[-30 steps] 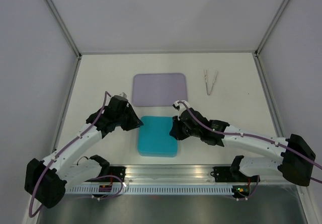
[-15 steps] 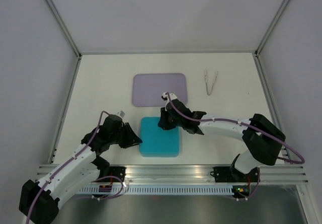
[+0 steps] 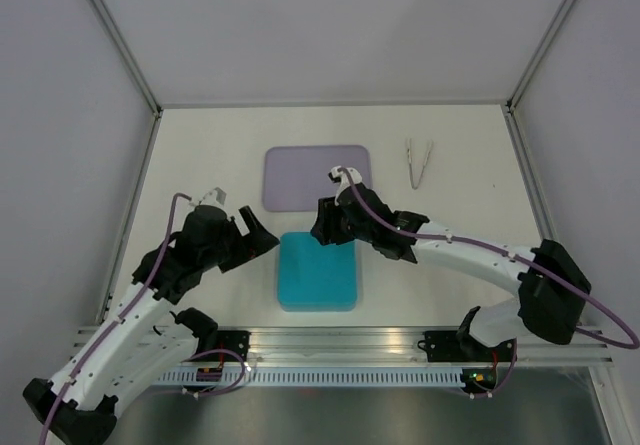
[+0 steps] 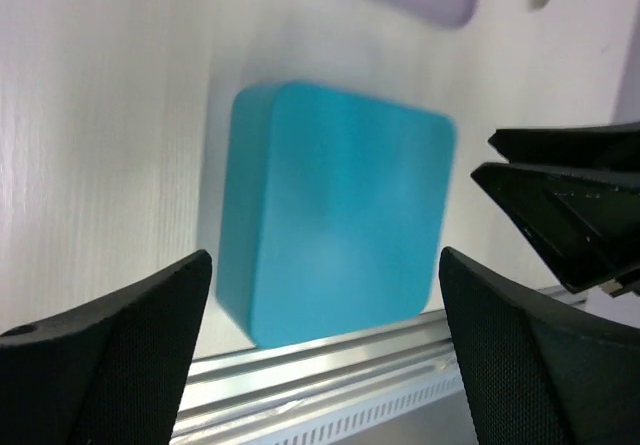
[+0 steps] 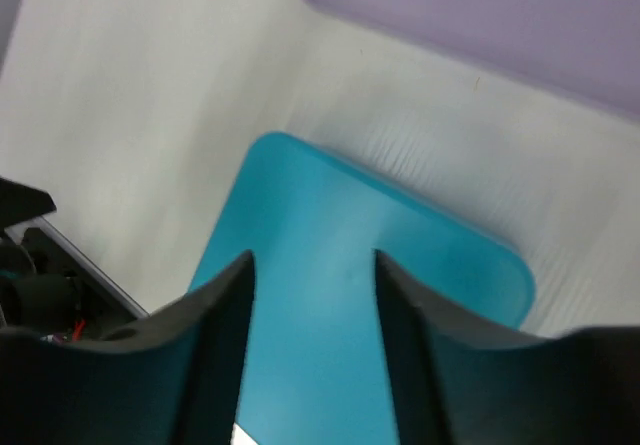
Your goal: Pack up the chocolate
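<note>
At the near edge of the table (image 3: 200, 165), between the two arms, sat a closed teal box (image 3: 317, 271), its lid down and its top smooth and bare. No chocolate was anywhere on show: none on the lavender tray (image 3: 317, 176) behind the box, none on the white surface, none in either claw. Whether it lay inside the box I could not tell.

Off the box's left side, the left claw (image 3: 262, 237) was spread wide with nothing between its fingers. The right claw (image 3: 320, 225) hung over the box's far edge, parted only a modest way, and it too was empty; the teal lid showed plainly through its gap.

A pair of tweezers (image 3: 418, 162) lay well apart at the far right.

Chocolate, I'd judge, would be light and easy to lift but quick to crack, smear or skid under a hard pinch. Each piece would want a gentle hold across its sides. The box looked stiff and rather slick, so I'd take it by two opposite walls, not by the flat top.
</note>
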Robot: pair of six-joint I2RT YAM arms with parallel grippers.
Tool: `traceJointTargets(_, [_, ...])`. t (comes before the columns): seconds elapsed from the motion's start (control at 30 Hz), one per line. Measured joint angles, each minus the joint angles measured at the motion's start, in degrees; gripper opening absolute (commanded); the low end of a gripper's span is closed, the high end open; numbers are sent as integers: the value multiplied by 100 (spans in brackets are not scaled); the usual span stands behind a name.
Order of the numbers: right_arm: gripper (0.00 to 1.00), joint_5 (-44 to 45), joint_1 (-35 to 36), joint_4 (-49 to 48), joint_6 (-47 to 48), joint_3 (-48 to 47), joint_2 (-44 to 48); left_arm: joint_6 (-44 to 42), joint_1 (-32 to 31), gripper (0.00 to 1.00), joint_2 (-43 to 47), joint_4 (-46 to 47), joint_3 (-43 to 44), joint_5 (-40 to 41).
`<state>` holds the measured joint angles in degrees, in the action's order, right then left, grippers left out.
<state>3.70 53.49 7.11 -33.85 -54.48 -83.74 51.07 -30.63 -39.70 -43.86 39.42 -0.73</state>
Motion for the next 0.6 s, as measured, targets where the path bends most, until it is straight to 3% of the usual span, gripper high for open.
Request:
traceJointTargets(0.1, [75,483,-142,450,-35,-319,658,-70,0,99,-37,-120,826,553])
traceJointTargets(0.13, [82,732,-256,579,-68,-387,903,-109,0,100,-57,-151,1060,745])
traceJointTargets(0.17, [98,966,-365,686,-105,-413,1113,-144,0,100,-79,-192,1261,962])
traceJointTargets(0.4, [98,3530,-710,1762,-431,-103,2927,-258,0,99,-319,-612,1716,2052])
traceJointTargets(0.6, [98,4631,-710,2439,-804,752,3958,-254,2,100,-369,-734,1628,2490])
